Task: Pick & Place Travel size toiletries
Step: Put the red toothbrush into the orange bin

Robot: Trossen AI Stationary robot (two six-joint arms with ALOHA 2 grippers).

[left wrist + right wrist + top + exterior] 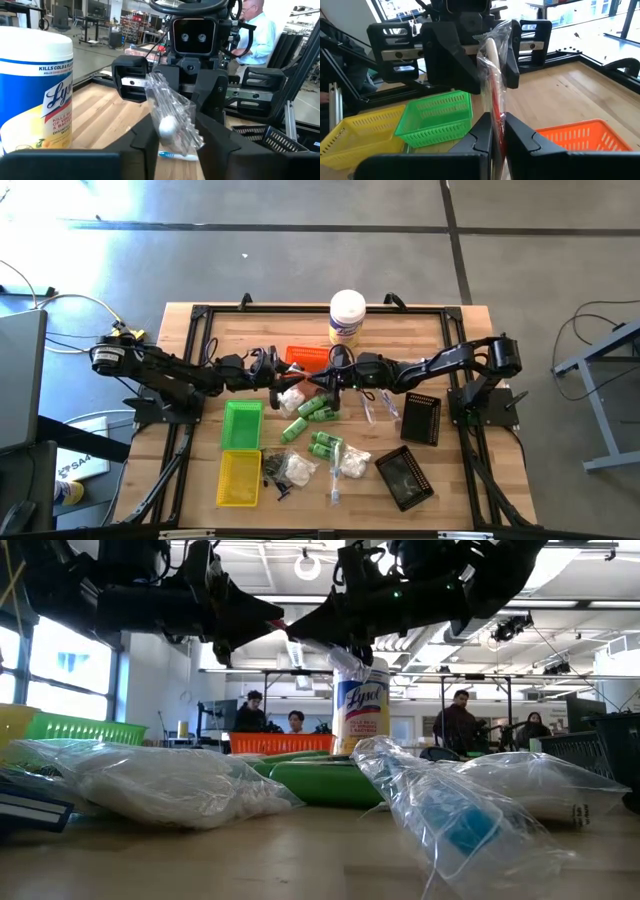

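A thin pink-white stick in clear wrap is held in the air over the table's middle, between both grippers. My right gripper comes from the right and is shut on it. My left gripper comes from the left and is still partly open around the wrap's other end. On the wood below lie small green bottles, bags of white fluff and more wrapped sticks. My left gripper has the wrap's end with the stick's white tip between its two fingers, coming level from the table's left. The wrap fills the gap between them and is clear of the table. My right gripper pinches the stick's red part through the wrap between its two fingers, level from the table's right. The stick stands across the fingers, lifted clear, and loose wrap hangs below.
A white canister with a yellow label stands at the far middle, an orange tray just before it. Green and yellow trays sit near left, two black trays near right. People stand in the room behind.
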